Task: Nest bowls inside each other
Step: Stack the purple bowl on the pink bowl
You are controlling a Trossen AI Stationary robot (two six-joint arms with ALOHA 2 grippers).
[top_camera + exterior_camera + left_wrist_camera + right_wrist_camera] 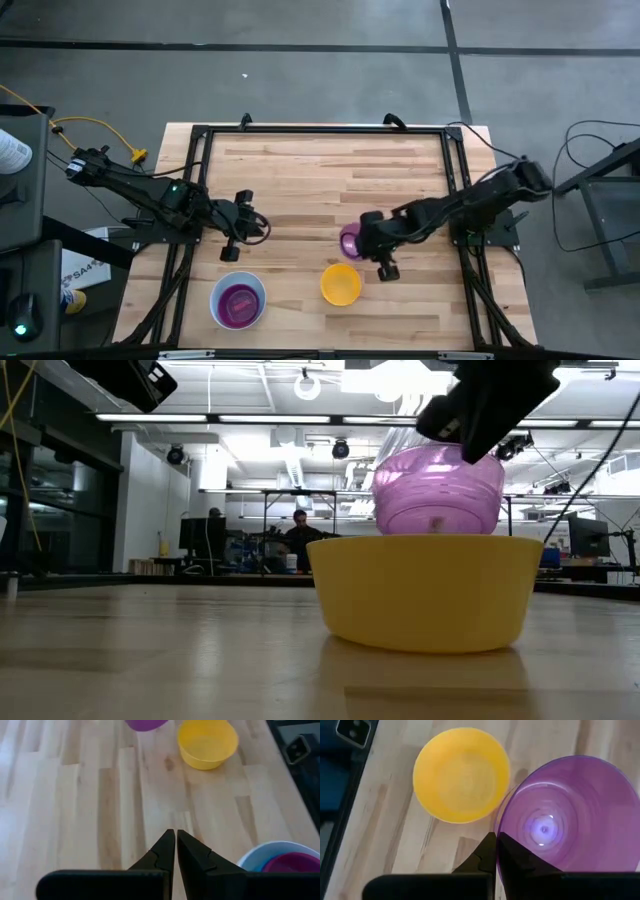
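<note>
Bowls: one purple bowl (570,820) pinched by right hand (496,851), one yellow bowl (340,284), left hand (176,851) pressed together

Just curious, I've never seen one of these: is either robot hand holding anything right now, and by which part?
The right hand is pinching the purple bowl by its rim, lifted off the table. The left hand is shut and holds nothing.

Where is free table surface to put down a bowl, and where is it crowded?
Free: the whole far half of the table, and the near right corner beyond the yellow bowl. Crowded: the near middle, where the right gripper holds the purple bowl by the yellow one, and the left gripper hangs behind the white bowl.
</note>
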